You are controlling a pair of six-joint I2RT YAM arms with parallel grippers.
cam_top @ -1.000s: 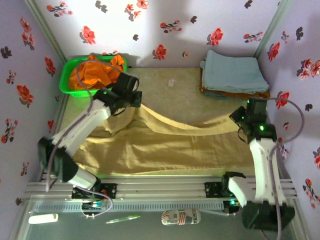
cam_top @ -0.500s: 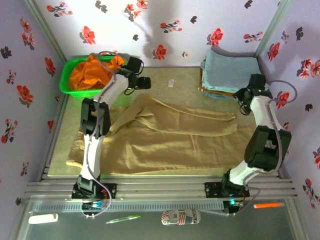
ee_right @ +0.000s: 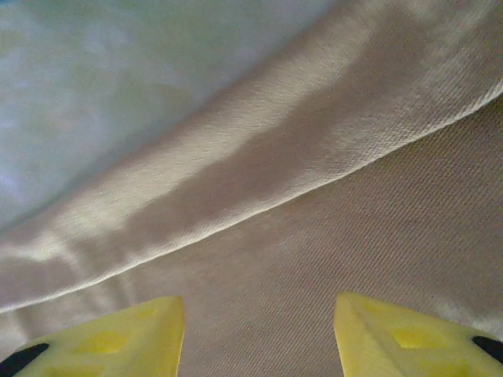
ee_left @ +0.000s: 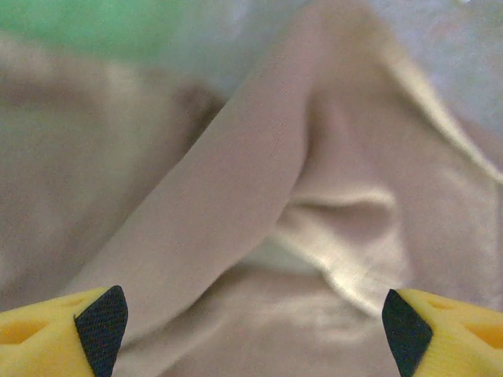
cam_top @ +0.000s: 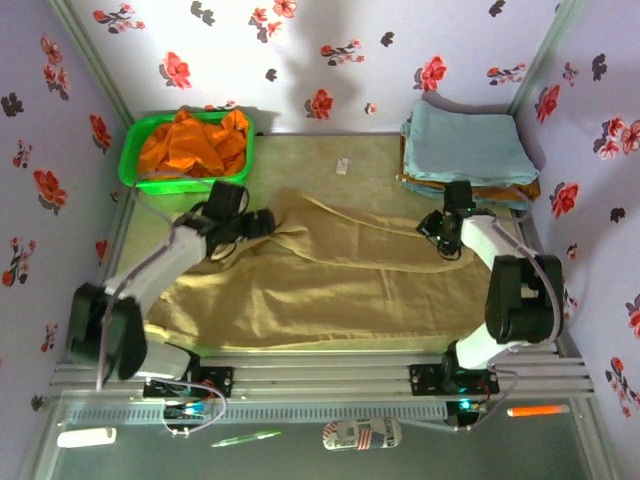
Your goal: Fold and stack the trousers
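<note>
The tan trousers [cam_top: 340, 275] lie spread out on the table [cam_top: 370, 160], soft and wrinkly, with one leg folded across. The left gripper [ee_left: 251, 322] is wide apart above them, holding nothing. The right gripper [ee_right: 259, 334] is apart too

The left gripper [ee_left: 251, 322] hangs over the trousers [ee_left: 259, 196], its yellow fingers [ee_left: 100, 318] spread wide at the bottom corners. A folded band of cloth crosses a thick seamed edge. A green blur [ee_left: 94, 23], perhaps a basket, sits top left.
</note>
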